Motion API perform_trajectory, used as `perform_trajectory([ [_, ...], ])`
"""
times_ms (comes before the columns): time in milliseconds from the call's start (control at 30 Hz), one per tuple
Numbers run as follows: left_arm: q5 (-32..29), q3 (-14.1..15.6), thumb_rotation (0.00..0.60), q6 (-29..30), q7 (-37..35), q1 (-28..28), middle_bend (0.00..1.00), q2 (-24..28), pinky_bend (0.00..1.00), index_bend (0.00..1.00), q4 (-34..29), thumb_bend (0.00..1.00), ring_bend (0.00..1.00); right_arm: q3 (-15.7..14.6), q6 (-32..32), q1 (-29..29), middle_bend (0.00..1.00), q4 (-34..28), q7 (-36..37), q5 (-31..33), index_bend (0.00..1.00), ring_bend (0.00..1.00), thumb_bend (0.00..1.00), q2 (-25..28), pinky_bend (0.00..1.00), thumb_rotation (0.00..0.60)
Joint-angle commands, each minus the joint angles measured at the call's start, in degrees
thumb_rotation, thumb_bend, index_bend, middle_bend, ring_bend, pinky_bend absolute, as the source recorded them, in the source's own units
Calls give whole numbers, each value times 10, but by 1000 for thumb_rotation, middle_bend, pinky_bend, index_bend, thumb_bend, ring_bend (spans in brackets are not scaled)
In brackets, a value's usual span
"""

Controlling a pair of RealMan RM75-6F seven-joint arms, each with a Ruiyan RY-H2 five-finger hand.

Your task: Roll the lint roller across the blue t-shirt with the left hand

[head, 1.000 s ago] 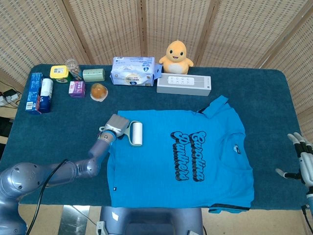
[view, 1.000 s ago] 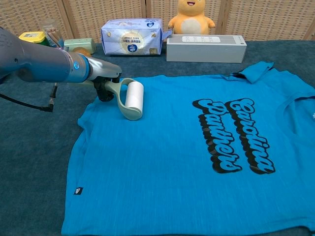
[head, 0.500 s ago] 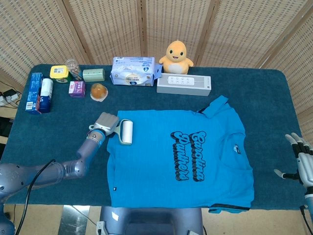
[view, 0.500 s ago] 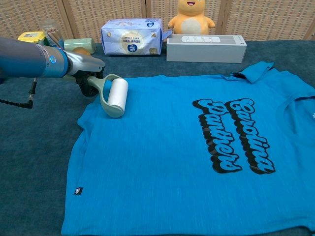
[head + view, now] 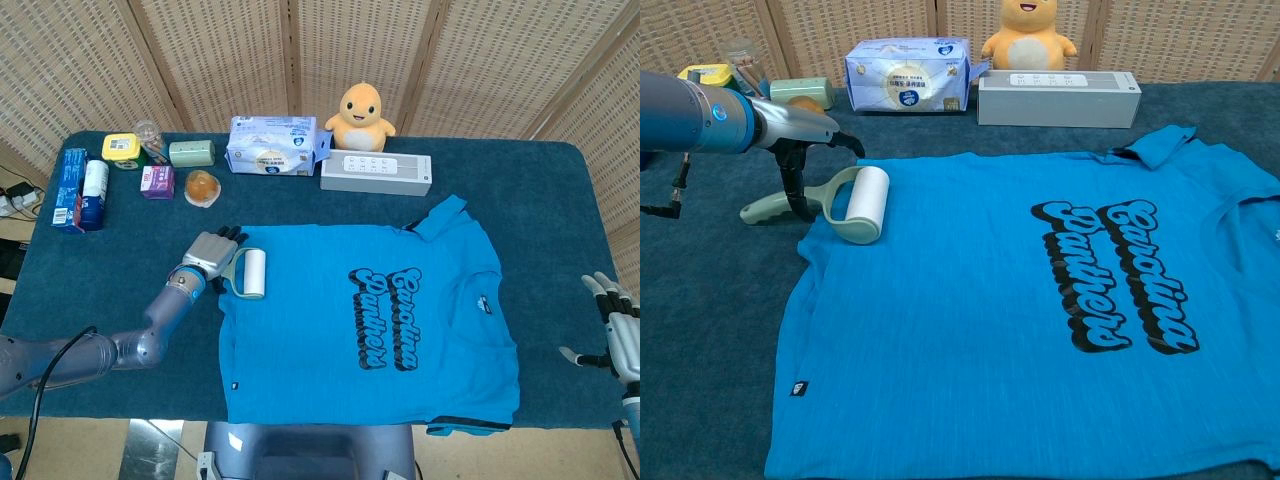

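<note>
The blue t-shirt (image 5: 330, 360) (image 5: 960, 340) lies flat on the dark blue table, with its printed lettering towards the right. The lint roller (image 5: 250, 273) (image 5: 862, 205) rests with its white roll on the shirt's upper left edge. Its pale green handle (image 5: 768, 209) lies on the table cloth beside the shirt. My left hand (image 5: 210, 249) (image 5: 805, 140) hovers over the handle with fingers spread; one finger hangs down across the handle without closing on it. My right hand (image 5: 612, 325) is at the table's right edge, fingers apart and empty.
Along the back stand a tissue pack (image 5: 272, 146) (image 5: 908, 76), a yellow plush toy (image 5: 361, 112), and a white box (image 5: 376, 174) (image 5: 1058, 98). Small packets, a jar and a blue carton (image 5: 70, 190) fill the back left corner.
My left hand drew the roller leftward from well onto the shirt to its left edge, then opened its fingers and let go; the handle now lies on the table. The right hand barely moved.
</note>
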Motion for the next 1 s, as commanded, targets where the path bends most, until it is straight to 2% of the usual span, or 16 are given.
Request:
perform_trajectory([
  [33, 23, -2, 600, 24, -7, 12, 0, 16, 218, 0, -26, 60, 0, 0, 1, 0, 0, -1, 0, 0, 0, 0, 0, 1, 28, 600],
  [233, 67, 1, 600, 94, -18, 45, 0, 72, 205, 0, -113, 59, 0, -1, 2, -1, 0, -4, 1, -3, 0, 0, 0, 3, 28, 600],
  [267, 111, 14, 600, 176, -23, 80, 0, 103, 194, 0, -166, 59, 0, -2, 8, -2, 0, -8, -1, -8, 0, 0, 0, 4, 28, 600],
  [300, 157, 24, 600, 228, -35, 108, 0, 114, 184, 0, -197, 59, 0, -2, 12, -3, 0, -10, -2, -11, 0, 0, 0, 4, 28, 600],
  [367, 232, 39, 600, 298, -65, 154, 0, 121, 156, 0, -219, 56, 0, -2, 19, -5, 0, -10, -6, -15, 0, 0, 0, 2, 28, 600],
  [467, 342, 63, 600, 391, -128, 226, 0, 122, 145, 0, -216, 45, 0, 0, 37, -6, 0, -6, -16, -23, 0, 0, 0, -5, 28, 600],
  [633, 459, 99, 600, 499, -227, 331, 0, 124, 144, 0, -182, 43, 0, 4, 76, -10, 0, 9, -39, -41, 0, 0, 0, -28, 28, 600],
  [833, 505, 139, 600, 583, -273, 456, 0, 141, 144, 0, -171, 47, 0, 8, 123, -19, 0, 18, -65, -61, 0, 0, 0, -47, 28, 600],
  [1000, 526, 140, 600, 606, -289, 511, 0, 144, 144, 0, -160, 48, 0, 9, 139, -25, 0, 18, -73, -62, 0, 0, 0, -50, 28, 600],
])
